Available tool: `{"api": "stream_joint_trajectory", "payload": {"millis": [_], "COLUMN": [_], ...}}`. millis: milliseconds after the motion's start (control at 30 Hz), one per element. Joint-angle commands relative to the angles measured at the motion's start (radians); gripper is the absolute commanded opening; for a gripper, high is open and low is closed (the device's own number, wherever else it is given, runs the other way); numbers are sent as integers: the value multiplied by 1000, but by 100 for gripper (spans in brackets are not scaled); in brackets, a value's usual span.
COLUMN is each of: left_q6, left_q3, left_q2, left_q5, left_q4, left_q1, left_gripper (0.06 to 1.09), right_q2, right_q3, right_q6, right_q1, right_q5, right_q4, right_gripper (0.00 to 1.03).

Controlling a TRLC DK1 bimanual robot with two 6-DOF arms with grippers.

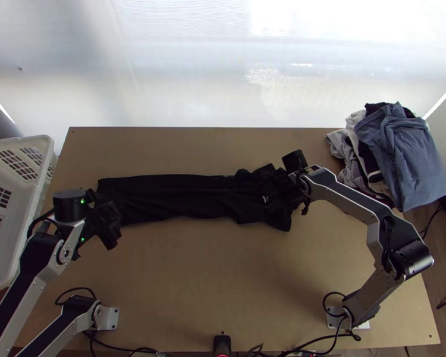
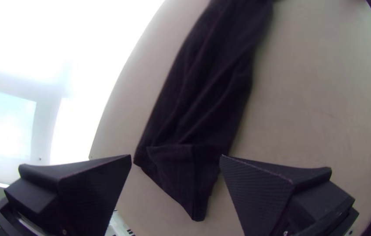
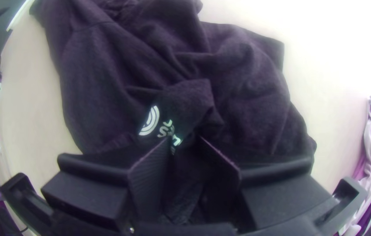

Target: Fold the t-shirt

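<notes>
T-shirt [image 1: 169, 196]: on the counter [image 1: 223, 268], a long narrow strip, long axis running left to right between my arms; left end flatter, right end bunched. My right gripper [image 3: 184, 137] is nearer, directly over the bunched end: fingers slightly parted, cloth between them, no pinch discernible. My left gripper [image 2: 175, 156], wide apart and empty, sits at the flatter end; strip extends rightward from it. Judgement: next fold depends on this lengthwise alignment.
</notes>
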Motion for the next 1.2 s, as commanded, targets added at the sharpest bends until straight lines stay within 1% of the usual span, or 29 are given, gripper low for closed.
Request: {"api": "stream_joint_trajectory", "payload": {"millis": [0, 67, 167, 300, 433, 533, 733, 933, 1167], "left_q6": [146, 173, 253, 282, 351, 353, 367, 388, 410], "left_q3": [-295, -326, -399, -451, -520, -531, -548, -542, -502], "left_q2": [-198, -207, -227, -202, -195, -144, 16, 149, 246], "left_q5": [-86, -84, -83, -75, -64, -47, -28, -26, -11], "left_q4": [139, 148, 248, 289, 392, 444, 660, 809, 871], "left_q1": [-122, -139, -139, -136, -116, -92, -41, 2, 52], "left_gripper": [103, 104, 104, 104, 104, 103, 104, 104, 104], "right_q2": [-10, -11, -13, -13, -16, -18, -21, -28, -30], "right_q3": [-6, -6, -6, -6, -7, -7, -1, 0, 0], "right_q6": [5, 5, 6, 8, 8, 9, 14, 14, 17], "right_q1": [-1, -3, -3, -3, -6, -6, -5, -5, 0], "right_q5": [0, 0, 0, 0, 0, -1, -1, 0, 0], "right_q4": [-1, -1, -1, -1, -1, -1, -1, -1, -1], "right_gripper": [32, 32, 32, 32, 32, 32, 32, 32, 32]}}
